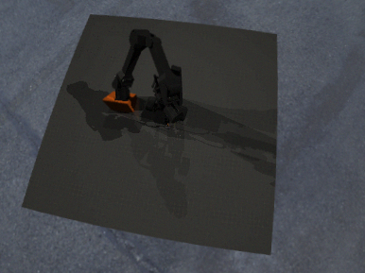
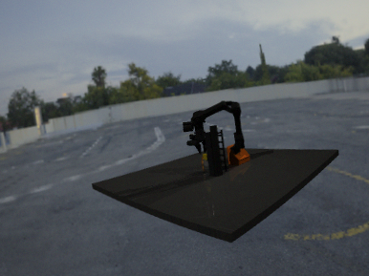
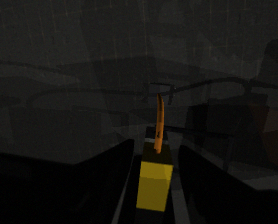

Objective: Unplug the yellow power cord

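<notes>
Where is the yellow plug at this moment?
In the wrist view the yellow plug sits low at centre between the two dark fingers of the pincer, its orange cord running upward.
</notes>
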`<move>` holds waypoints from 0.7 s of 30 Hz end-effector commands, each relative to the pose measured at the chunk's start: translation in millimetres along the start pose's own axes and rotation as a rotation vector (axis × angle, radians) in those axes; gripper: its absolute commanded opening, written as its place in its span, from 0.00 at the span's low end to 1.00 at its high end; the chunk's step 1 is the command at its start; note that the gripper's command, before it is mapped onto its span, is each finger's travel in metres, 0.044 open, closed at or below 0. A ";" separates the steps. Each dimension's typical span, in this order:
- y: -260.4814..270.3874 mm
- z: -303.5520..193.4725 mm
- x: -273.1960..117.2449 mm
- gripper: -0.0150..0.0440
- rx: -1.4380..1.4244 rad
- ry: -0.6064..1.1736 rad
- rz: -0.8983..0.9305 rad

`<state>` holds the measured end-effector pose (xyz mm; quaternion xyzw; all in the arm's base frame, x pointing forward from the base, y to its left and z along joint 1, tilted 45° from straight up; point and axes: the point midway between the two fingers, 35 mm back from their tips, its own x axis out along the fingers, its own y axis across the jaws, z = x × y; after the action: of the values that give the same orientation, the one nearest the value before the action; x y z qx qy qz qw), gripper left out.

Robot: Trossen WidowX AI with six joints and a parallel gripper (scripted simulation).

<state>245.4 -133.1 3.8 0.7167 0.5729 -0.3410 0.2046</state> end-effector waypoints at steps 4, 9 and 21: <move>-1.1 -12.1 0.8 0.53 0.007 0.006 -0.003; -1.6 -20.3 1.0 0.53 0.007 0.007 -0.003; -1.9 -26.0 7.3 0.53 0.007 0.007 -0.003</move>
<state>250.8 -113.3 18.5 0.7168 0.5737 -0.3405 0.2028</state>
